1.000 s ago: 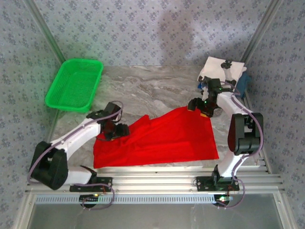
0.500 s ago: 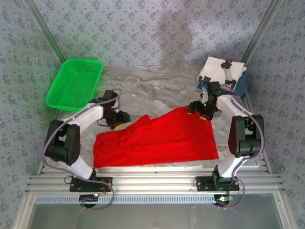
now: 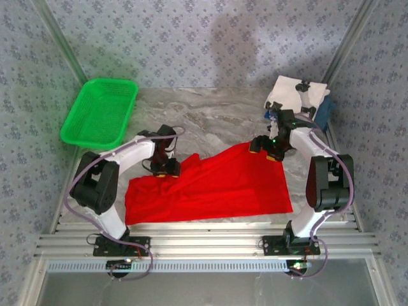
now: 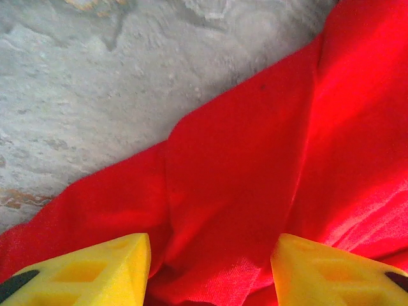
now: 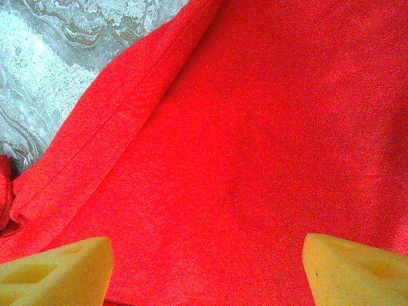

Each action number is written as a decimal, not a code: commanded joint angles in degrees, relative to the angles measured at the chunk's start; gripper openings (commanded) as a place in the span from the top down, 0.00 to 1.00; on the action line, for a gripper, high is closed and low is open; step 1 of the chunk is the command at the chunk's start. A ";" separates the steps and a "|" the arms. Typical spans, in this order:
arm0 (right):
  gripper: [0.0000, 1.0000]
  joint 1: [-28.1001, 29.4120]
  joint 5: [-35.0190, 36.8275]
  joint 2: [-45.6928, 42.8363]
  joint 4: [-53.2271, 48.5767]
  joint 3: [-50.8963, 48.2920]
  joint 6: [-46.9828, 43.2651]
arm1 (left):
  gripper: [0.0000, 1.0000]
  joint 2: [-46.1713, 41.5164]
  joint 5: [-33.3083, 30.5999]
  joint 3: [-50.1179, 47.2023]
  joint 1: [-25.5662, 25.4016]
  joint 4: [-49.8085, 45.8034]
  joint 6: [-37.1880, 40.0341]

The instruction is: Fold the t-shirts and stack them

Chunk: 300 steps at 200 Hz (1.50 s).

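The red tee (image 3: 217, 185) lies rumpled mid-frame; soft, light and limp, it is likely best pinched at corners. Left gripper (image 3: 167, 168), half-wide, straddles its upper-left fold; right gripper (image 3: 265, 149) gapes over the upper-right corner

We see bright, even light, a soft shadow on the back wall (image 3: 233, 32), and the tee (image 5: 255, 159) oversaturated in wrist views.
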 commanded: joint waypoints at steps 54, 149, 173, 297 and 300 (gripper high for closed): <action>0.20 0.20 -1.47 -0.70 -0.27 -0.79 0.11 | 0.60 3.96 -8.66 2.57 -1.39 -2.43 2.50; 0.20 0.26 -1.69 -0.98 -0.24 -0.83 0.16 | 0.85 -0.59 -9.65 1.78 5.60 -0.58 -0.12; 0.20 0.25 -1.64 -0.82 -0.21 -0.83 0.18 | 0.82 -1.07 -7.50 1.11 8.22 0.38 -0.22; 0.20 0.44 -1.95 -0.87 0.39 -1.53 0.29 | 0.45 -2.59 6.17 -1.91 14.78 7.79 -5.23; 0.20 0.38 -1.95 -0.89 0.40 -1.53 0.26 | 0.45 -2.33 5.96 -1.70 14.78 7.63 -4.96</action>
